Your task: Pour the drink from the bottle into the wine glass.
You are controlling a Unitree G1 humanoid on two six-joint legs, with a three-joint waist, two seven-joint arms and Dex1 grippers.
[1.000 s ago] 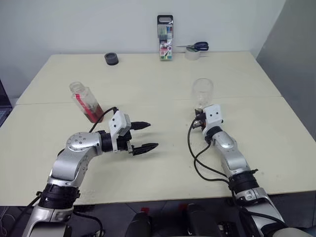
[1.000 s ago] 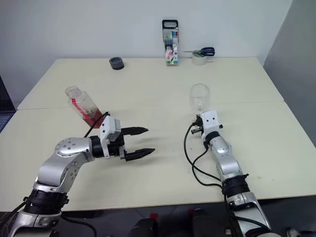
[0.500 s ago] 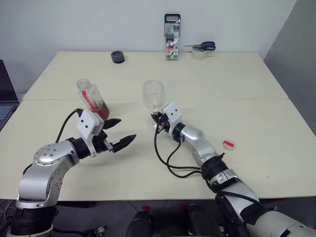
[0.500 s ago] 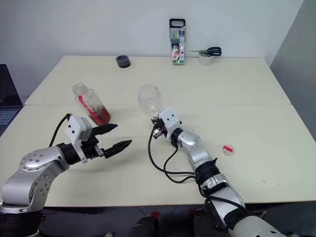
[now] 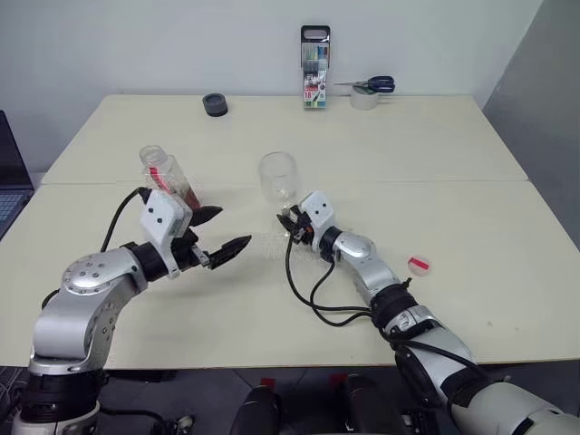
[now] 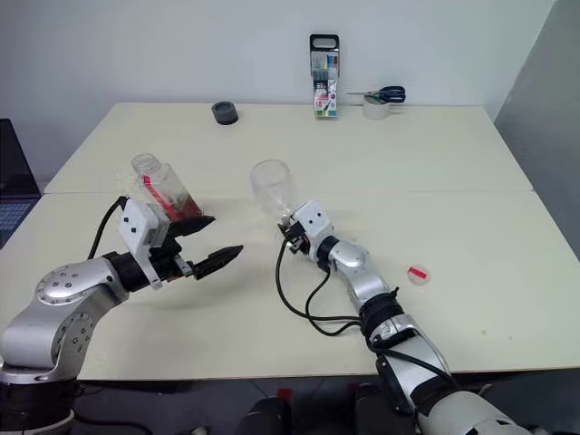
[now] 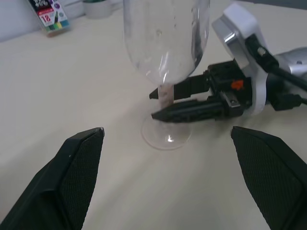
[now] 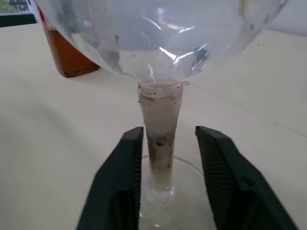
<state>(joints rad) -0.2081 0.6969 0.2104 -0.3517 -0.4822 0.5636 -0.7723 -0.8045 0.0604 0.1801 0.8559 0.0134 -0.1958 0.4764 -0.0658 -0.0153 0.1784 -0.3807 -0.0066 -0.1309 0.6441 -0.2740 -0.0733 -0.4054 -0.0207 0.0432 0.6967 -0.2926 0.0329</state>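
The wine glass (image 5: 276, 176) stands upright on the table's middle, its bowl clear. My right gripper (image 5: 290, 224) is open, one finger on each side of the thin stem (image 8: 160, 129), with a gap showing beside it. The bottle (image 5: 159, 172) stands uncapped at the left, with a red label strip and reddish-brown drink (image 8: 67, 57) in its lower part. Just in front of the bottle, my left gripper (image 5: 234, 227) is wide open and empty, its fingers pointing towards the glass (image 7: 165, 43).
A small red cap (image 5: 418, 264) lies on the table to the right of my right arm. Along the far edge are a black round roll (image 5: 215, 105), a tall marker-pen case (image 5: 314, 68) and scissors on a tape roll (image 5: 367, 89). A laptop (image 5: 7, 190) sits past the left edge.
The right gripper carried the wine glass leftwards towards the bottle, kept still there, and has now opened off the stem. The left gripper drew back and rose beside the bottle. The camera shifted too.
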